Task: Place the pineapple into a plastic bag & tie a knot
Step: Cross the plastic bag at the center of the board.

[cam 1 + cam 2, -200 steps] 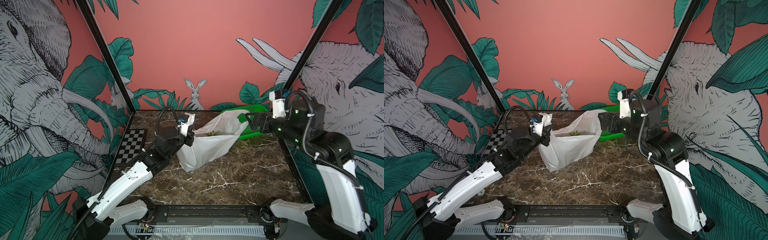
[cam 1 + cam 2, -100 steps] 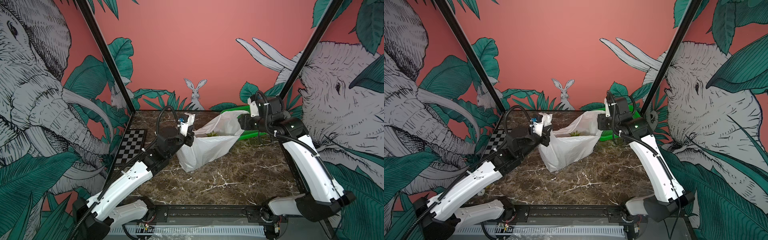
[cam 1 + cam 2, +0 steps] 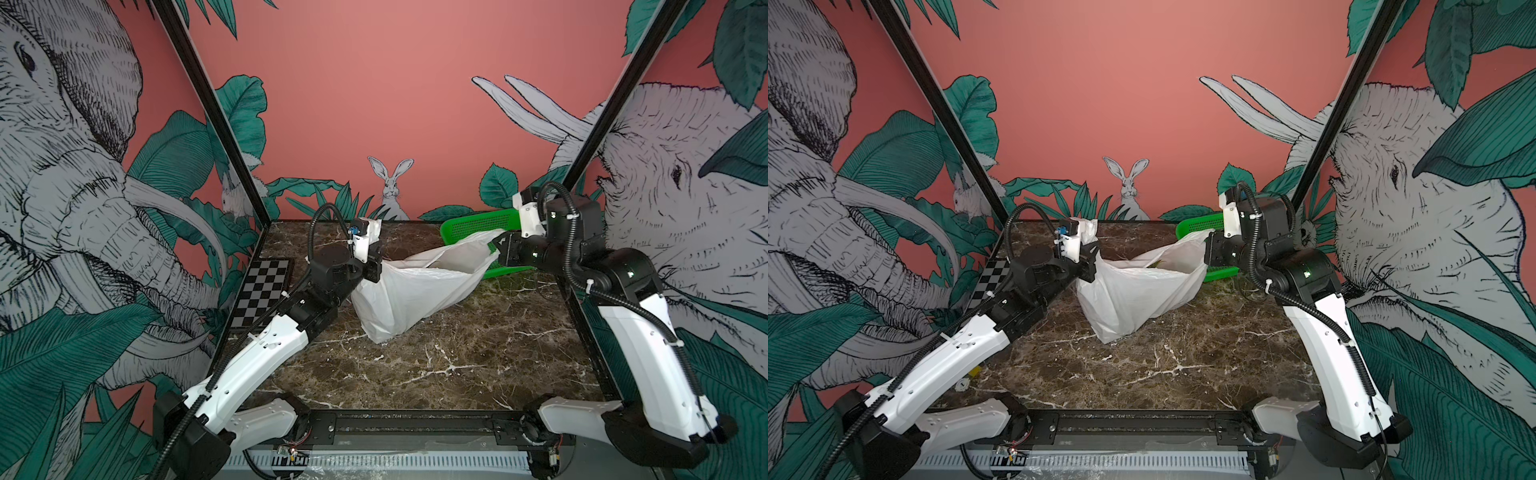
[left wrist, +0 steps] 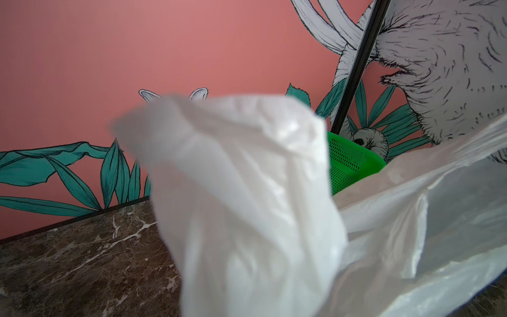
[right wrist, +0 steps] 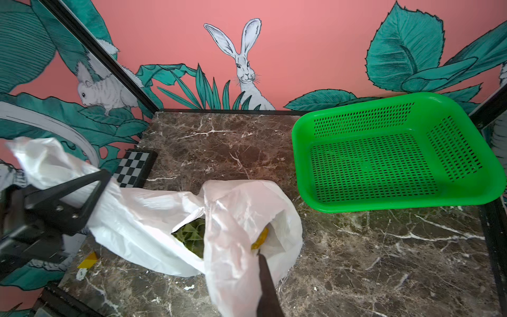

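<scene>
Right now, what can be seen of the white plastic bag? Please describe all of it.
The plastic bag is thin, white, crinkled and half see-through. Its mouth is stretched open between the left fingers and the right fingers, each shut on one handle. Its bottom rests on the marble table. Green pineapple leaves show inside. The handles are not tied yet.

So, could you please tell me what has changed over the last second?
The right pincer, open at a handle of the plastic bag a second ago, has shut on it, drawing the bag's mouth tauter. The left pincer stays shut on the other handle; the bag's bottom still rests on the table and the green basket has not moved.
</scene>
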